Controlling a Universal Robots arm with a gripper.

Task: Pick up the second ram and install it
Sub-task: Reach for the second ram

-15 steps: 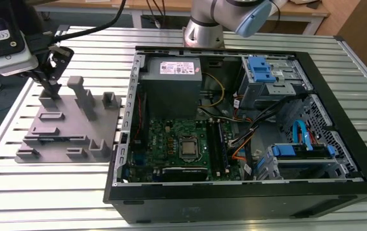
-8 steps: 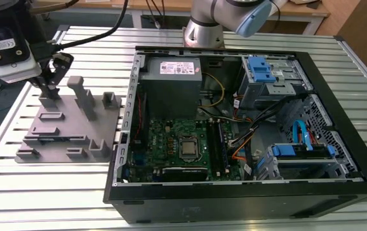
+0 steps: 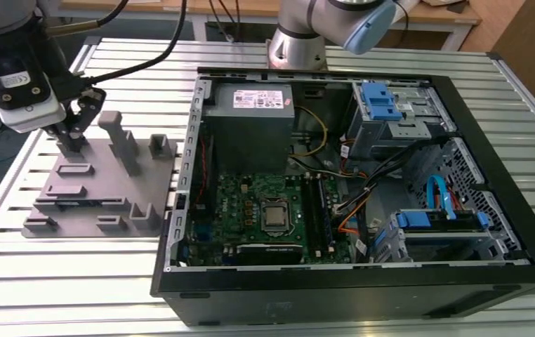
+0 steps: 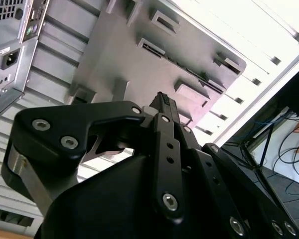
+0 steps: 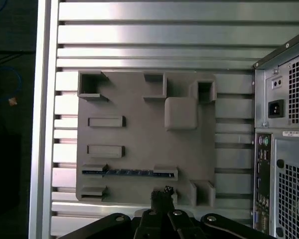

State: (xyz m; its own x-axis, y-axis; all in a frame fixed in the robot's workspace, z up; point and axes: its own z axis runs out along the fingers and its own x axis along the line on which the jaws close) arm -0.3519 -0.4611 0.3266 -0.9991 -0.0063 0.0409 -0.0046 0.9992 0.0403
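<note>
The gripper [image 3: 71, 140] hung above the grey fixture block [image 3: 108, 186], which lay on the slatted metal table [image 3: 62, 281] at the exterior view's left, just beside the open computer case [image 3: 342, 295]; in both wrist views the fingertips [image 5: 162, 193] looked drawn together with nothing between them. The second ram [image 3: 78, 202] sat in the fixture block, standing on its long edge in a narrow slot, apart from the gripper; in the exterior view it lay in the part of the block nearer the camera. Its long axis ran from the exterior view's left to the exterior view's right, so one end pointed at the side wall of the case and the other away from it. In the first wrist view the second ram [image 5: 129, 172] showed as a thin dark strip with a bluish sheen, each end tucked into a small raised bracket of the block [image 5: 139, 134], its line square to the rear panel of the case [image 5: 281, 149]; the gripper's tip sat close by that strip. Inside the case the green motherboard [image 3: 248, 200] lay flat.
</note>
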